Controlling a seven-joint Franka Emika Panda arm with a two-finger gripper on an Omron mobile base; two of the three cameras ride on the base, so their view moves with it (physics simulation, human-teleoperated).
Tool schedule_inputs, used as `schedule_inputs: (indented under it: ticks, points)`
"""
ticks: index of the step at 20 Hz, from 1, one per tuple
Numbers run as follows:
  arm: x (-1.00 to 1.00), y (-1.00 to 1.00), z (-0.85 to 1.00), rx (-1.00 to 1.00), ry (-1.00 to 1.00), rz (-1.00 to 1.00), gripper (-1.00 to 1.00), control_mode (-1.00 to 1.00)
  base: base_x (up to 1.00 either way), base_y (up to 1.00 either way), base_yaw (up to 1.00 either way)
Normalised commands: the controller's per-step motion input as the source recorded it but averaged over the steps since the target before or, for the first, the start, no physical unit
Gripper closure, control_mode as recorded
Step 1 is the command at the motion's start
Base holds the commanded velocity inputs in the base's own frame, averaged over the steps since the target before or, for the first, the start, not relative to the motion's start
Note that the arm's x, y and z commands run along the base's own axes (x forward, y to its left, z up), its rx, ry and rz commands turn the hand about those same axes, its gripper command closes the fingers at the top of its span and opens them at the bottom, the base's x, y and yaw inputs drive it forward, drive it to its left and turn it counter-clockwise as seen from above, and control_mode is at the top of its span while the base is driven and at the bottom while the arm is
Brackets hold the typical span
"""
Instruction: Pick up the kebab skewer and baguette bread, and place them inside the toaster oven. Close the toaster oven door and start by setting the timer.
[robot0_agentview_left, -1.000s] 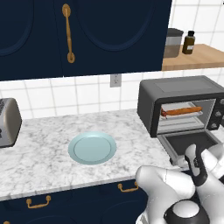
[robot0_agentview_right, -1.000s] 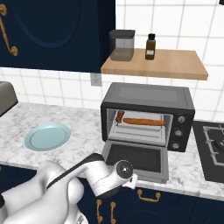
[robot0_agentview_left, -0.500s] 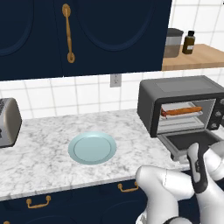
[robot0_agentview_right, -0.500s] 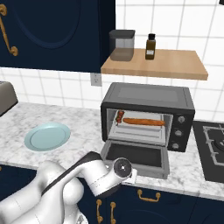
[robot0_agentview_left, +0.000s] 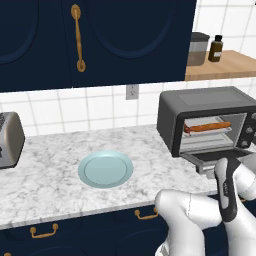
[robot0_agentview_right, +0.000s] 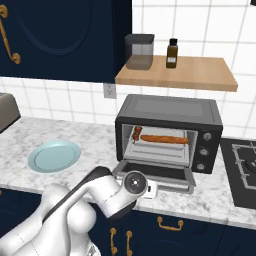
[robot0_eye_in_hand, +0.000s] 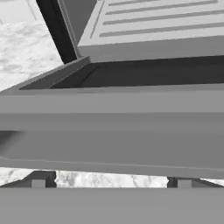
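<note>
boxy grey toaster oven (robot0_agentview_right: 169, 131), slim baguette bread (robot0_agentview_right: 164, 139)

The marble worktop (robot0_agentview_left: 45, 170) carries the toaster oven (robot0_agentview_right: 170, 131), standing just beyond the fingers with its door (robot0_agentview_right: 156, 175) folded down. Well off to their left sits a pale blue plate (robot0_agentview_left: 105, 169), and farther left a silver toaster (robot0_agentview_left: 10, 140). A wooden shelf (robot0_agentview_right: 195, 72) above holds a canister (robot0_agentview_right: 139, 51) and a dark bottle (robot0_agentview_right: 172, 53).

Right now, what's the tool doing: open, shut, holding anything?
Tool: cannot be told. It sits low, by the open oven door; its fingers aren't visible. Baguette and skewer are on the oven rack.
</note>
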Motion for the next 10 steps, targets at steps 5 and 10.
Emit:
schedule_inputs:
  ticks: [5, 10]
  points:
    - [0.88, 0.34, 0.35, -0.16, -0.15, -0.16, -1.0, -1.0, 0.0, 0.0, 0.0]
    - [0.94, 0.33, 0.34, -0.15, -0.15, -0.15, -1.0, -1.0, 0.0, 0.0, 0.0]
